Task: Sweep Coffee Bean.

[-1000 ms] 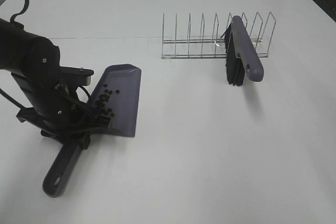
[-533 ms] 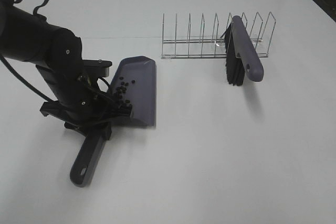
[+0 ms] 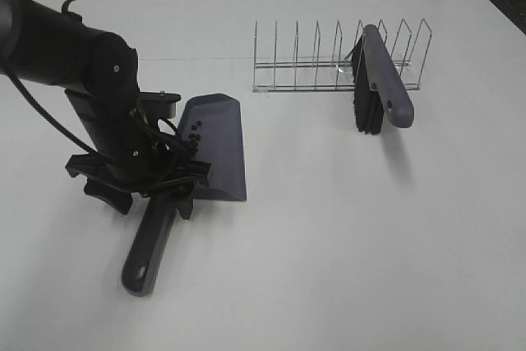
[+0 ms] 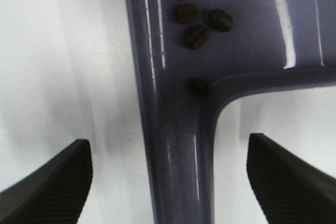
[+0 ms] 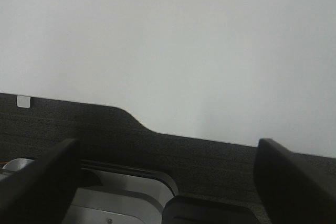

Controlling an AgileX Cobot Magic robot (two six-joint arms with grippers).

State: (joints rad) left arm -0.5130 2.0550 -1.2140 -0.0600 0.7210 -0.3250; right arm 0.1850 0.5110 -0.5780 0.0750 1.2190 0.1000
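Observation:
The grey-purple dustpan (image 3: 220, 141) lies on the white table, its handle (image 3: 148, 244) pointing to the front. Several coffee beans (image 3: 192, 132) lie in its pan; in the left wrist view the beans (image 4: 197, 22) sit near the pan's left wall. My left gripper (image 3: 156, 185) hovers over the handle's root, open, with its fingers (image 4: 52, 182) wide on either side of the handle and apart from it. My right gripper (image 5: 168, 182) is open and empty over a dark edge, outside the exterior view.
A grey-purple brush (image 3: 380, 80) with black bristles leans in a wire rack (image 3: 329, 67) at the back right. The left arm (image 3: 74, 63) reaches in from the back left.
The dustpan with the beans and my left gripper have moved to the right. The handle now points more straight to the front. The brush and rack have not moved.

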